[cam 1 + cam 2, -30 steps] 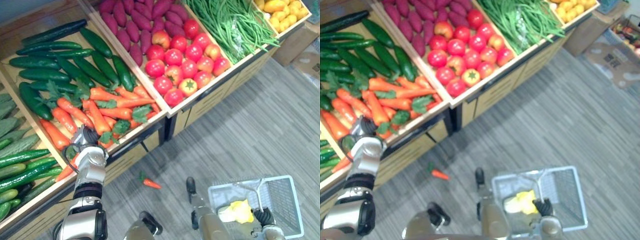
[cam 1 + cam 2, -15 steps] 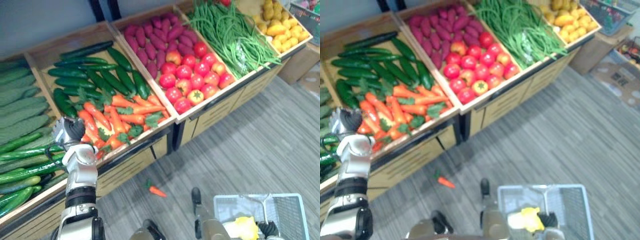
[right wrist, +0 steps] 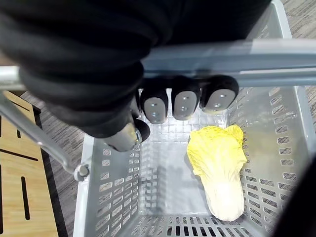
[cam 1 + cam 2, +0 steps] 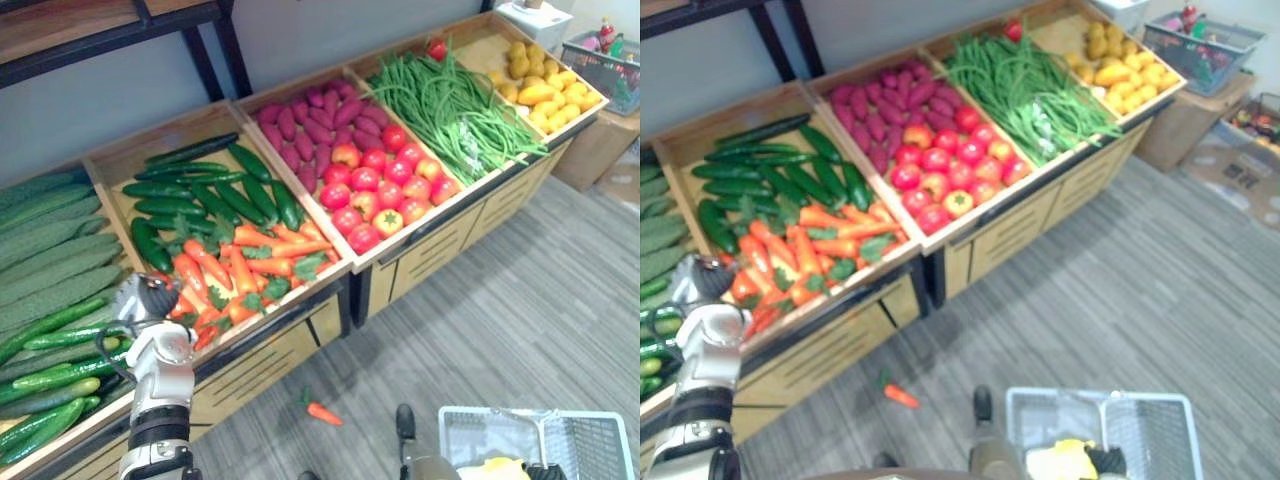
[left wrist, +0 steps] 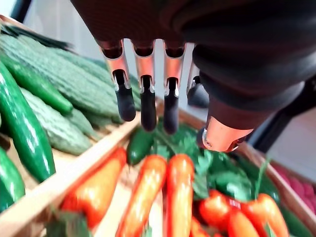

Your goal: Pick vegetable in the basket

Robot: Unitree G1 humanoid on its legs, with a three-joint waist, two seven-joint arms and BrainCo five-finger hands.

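My left hand (image 4: 148,298) hovers over the front left corner of the carrot bin (image 4: 240,268). In the left wrist view its fingers (image 5: 148,101) hang straight above the orange carrots (image 5: 148,192), thumb apart, holding nothing. My right hand (image 3: 185,101) is curled round the grey handle (image 3: 256,59) of the wire basket (image 4: 470,430), which hangs low at the right over the floor. A pale yellow cabbage (image 3: 219,168) lies in the basket. One carrot (image 4: 322,411) lies on the floor in front of the stand.
The wooden stand holds cucumbers (image 4: 190,190), bitter gourds (image 4: 50,250), purple sweet potatoes (image 4: 300,125), tomatoes (image 4: 385,185), green beans (image 4: 450,100) and yellow produce (image 4: 540,80). Another basket (image 4: 605,60) stands at the far right. Grey plank floor (image 4: 520,310) lies in front.
The whole view has shifted up towards the shelves. My left hand's fingers have uncurled and now hang straight over the carrots. The right hand still grips the basket handle.
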